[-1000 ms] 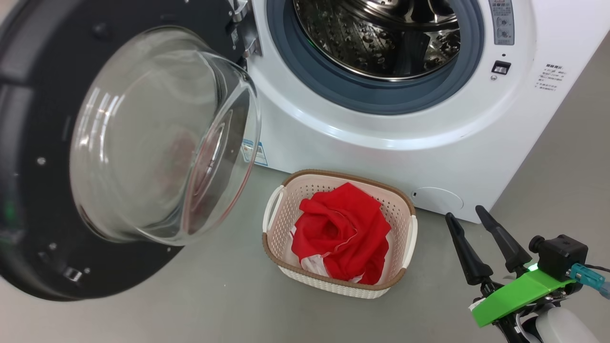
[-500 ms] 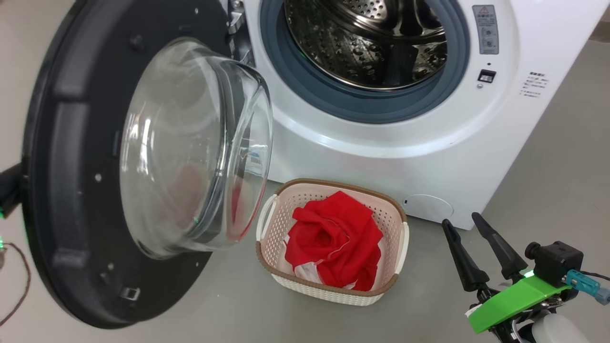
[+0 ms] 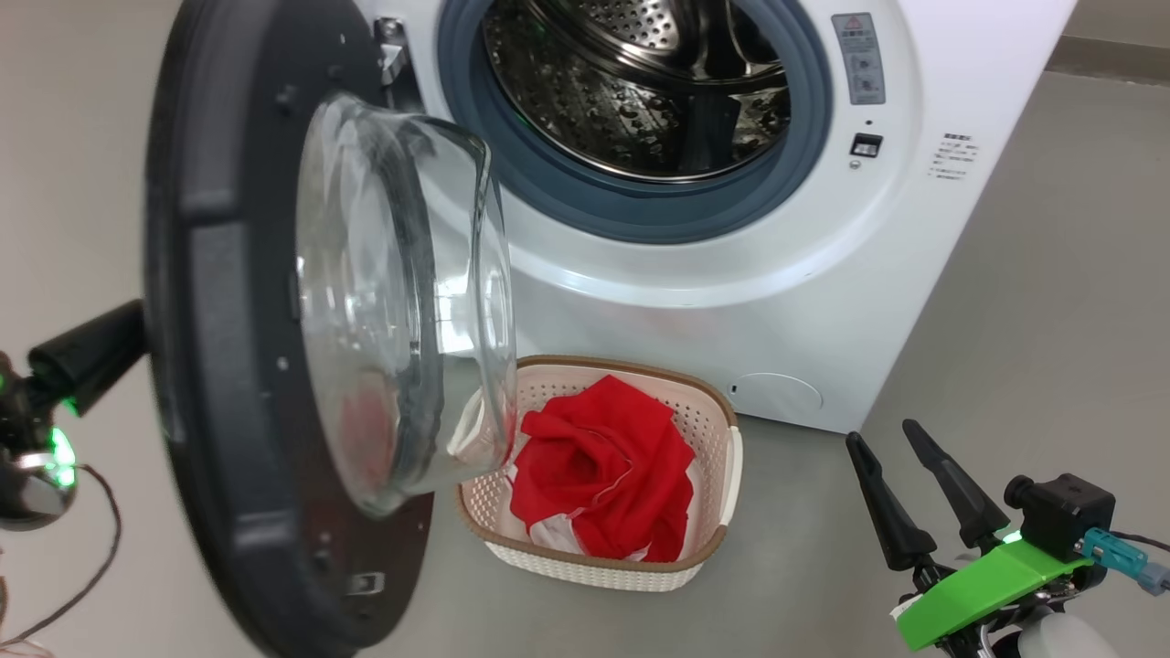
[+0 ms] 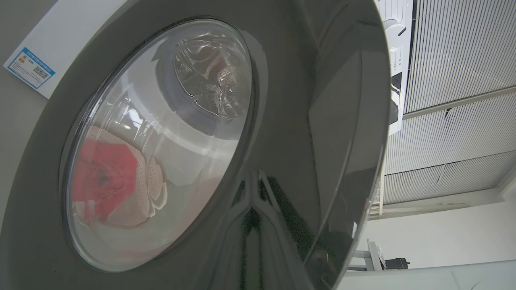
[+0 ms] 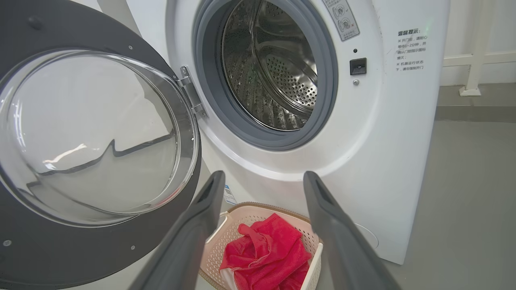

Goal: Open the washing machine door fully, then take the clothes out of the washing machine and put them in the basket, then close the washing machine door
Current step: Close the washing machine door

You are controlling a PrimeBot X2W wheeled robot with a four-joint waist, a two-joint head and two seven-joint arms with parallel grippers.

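With clothes [image 3: 594,466] in the basket [image 3: 603,568], closing the door [image 3: 228,274] remains. The shut left hand [image 3: 110,347] must push it; right hand [image 3: 882,437] gapes

- We list a smooth grey floor [image 3: 1051,320], matt and evenly lit, running from near to far on the right.
- We note a darker skirting band [image 5: 475,114] where that floor meets the far wall.
- We record a white far wall [image 5: 489,24] at right, with a white post [image 5: 475,52] standing before it.
- We add pale ribbed panelling [image 4: 455,60], seen in the left wrist view, bordering a plain white surface [image 4: 443,233].
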